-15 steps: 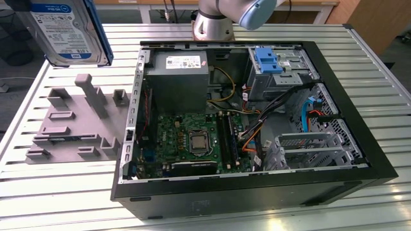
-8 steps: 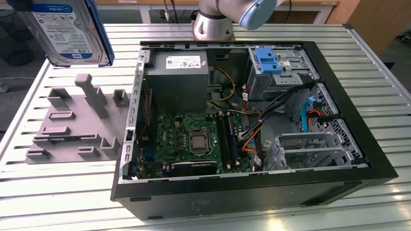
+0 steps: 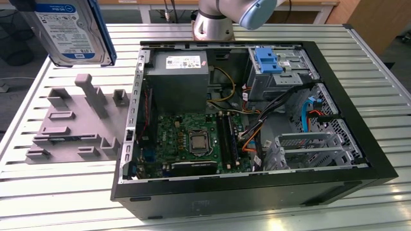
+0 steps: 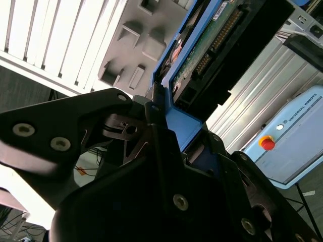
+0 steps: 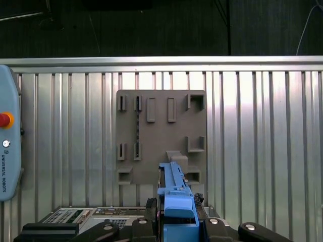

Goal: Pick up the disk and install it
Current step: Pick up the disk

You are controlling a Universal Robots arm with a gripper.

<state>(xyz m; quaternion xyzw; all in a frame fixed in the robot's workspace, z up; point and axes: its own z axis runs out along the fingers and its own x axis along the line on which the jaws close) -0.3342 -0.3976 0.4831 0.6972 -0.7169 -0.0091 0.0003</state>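
1. Pincer (image 5: 176,224) clamped tight on the disk (image 5: 175,194), holding it by the blue carrier; the disk stands edge-on between the fingers in the first wrist view.
2. Disk is held up in the air, off the worktop (image 5: 262,141), above the grey fixture plate (image 5: 161,131) and not touching it.
3. Exterior view: disk label faces the camera, at the exterior view's left of the open computer case (image 3: 244,197).
4. Fixture plate lies flat on the slatted worktop, just beside the case.
5. Inside the case, a lone blue bracket (image 3: 266,60) sits in the far drive bay.
6. Arm base (image 3: 215,21) stands behind the case.
7. Pale-blue control box (image 5: 7,151) with a red button is at the worktop's edge.
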